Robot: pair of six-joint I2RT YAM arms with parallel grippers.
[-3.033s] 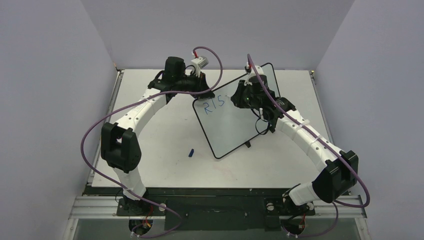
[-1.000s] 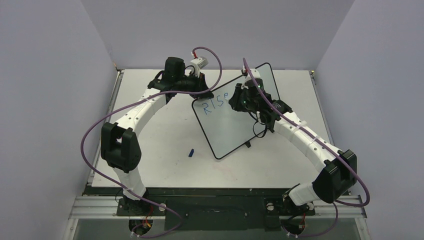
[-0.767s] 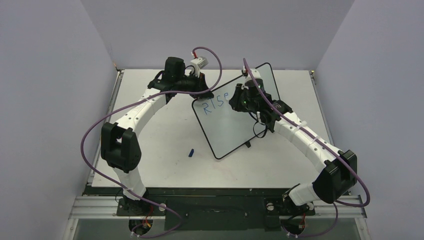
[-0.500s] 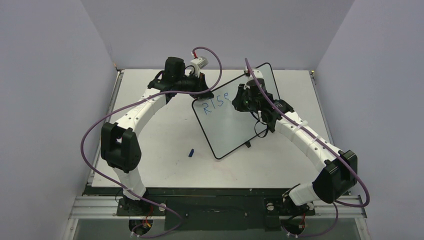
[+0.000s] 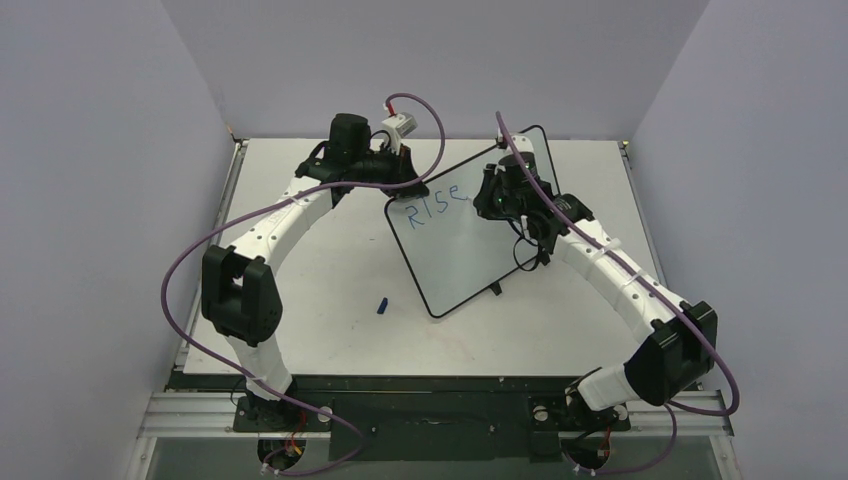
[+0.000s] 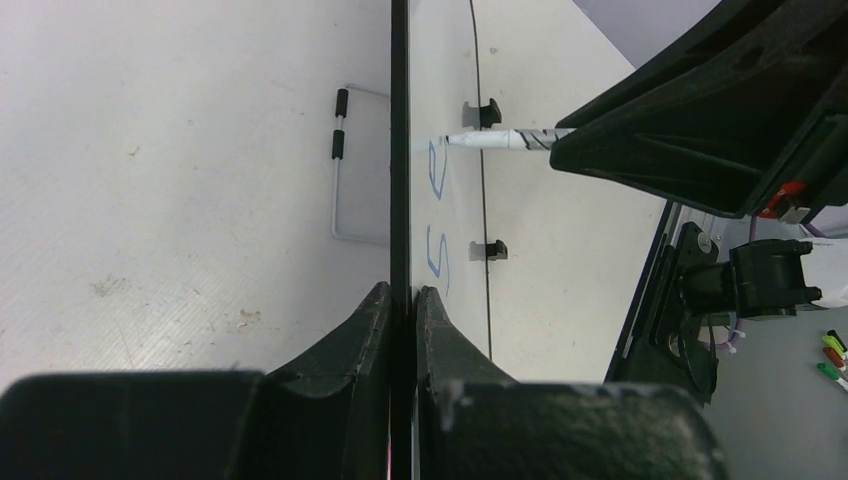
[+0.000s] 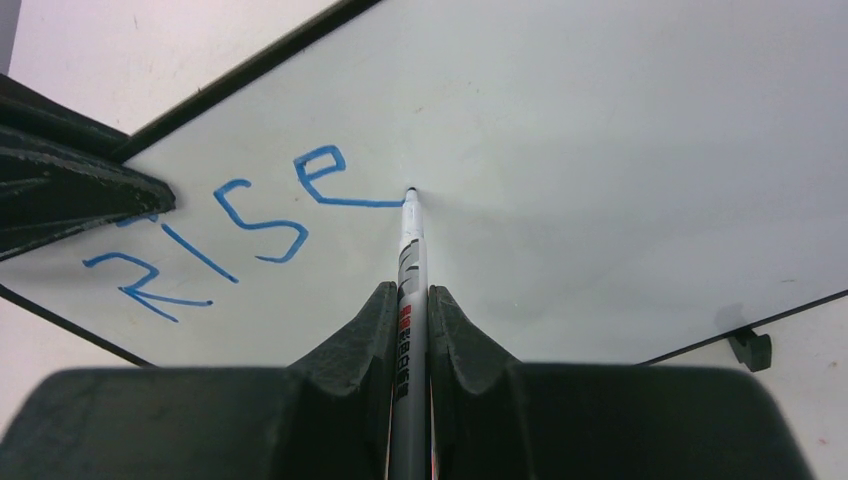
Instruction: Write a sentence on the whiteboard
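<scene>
The whiteboard [image 5: 455, 255] stands tilted on the table, its black frame edge-on in the left wrist view [image 6: 400, 120]. My left gripper [image 5: 403, 190] is shut on its upper left corner, one jaw on each face [image 6: 401, 298]. Blue writing [image 5: 435, 205] reads "RISe", with a stroke trailing right from the "e" [image 7: 250, 215]. My right gripper [image 5: 492, 200] is shut on a white marker [image 7: 410, 265]. The marker's tip touches the board [image 7: 600, 140] at the end of that stroke. The left wrist view also shows the marker [image 6: 505, 140].
A small blue marker cap [image 5: 382, 305] lies on the white table [image 5: 300, 300] in front of the board. The board's wire stand [image 6: 340, 170] rests behind it. Purple walls close in on three sides. Coloured pens [image 6: 832, 355] lie off the table.
The right gripper has slid right along the board with the marker. Three seconds ago the writing read "RIS"; an "e" and a trailing stroke have been added. The left arm is still.
</scene>
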